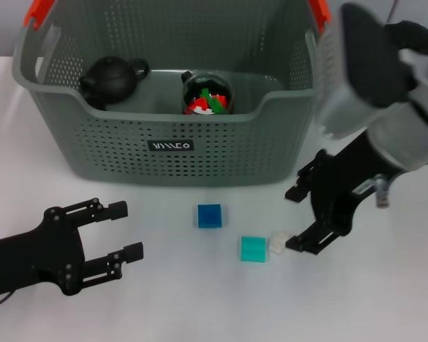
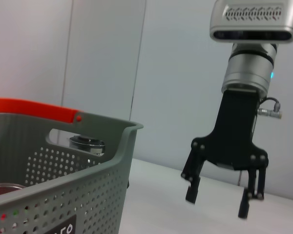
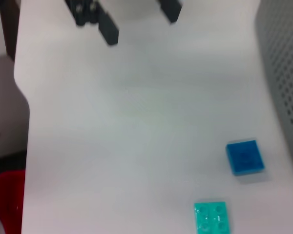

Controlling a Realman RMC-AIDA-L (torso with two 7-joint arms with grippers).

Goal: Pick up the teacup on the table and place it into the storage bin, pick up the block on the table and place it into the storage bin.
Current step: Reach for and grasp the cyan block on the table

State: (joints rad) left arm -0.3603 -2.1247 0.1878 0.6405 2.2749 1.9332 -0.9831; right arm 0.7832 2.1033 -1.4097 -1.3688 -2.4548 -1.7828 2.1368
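two items, teapot (image 1: pixel 108 78) and filled cup (image 1: pixel 207 94), sit in the storage bin (image 1: pixel 128 135).

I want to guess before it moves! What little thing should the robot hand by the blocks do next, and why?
Probably slide the right gripper sideways over the teal block and lower it. Its fingers are open just beside that block, and both the teal and the blue block lie outside the storage bin. The left gripper rests open farther away.
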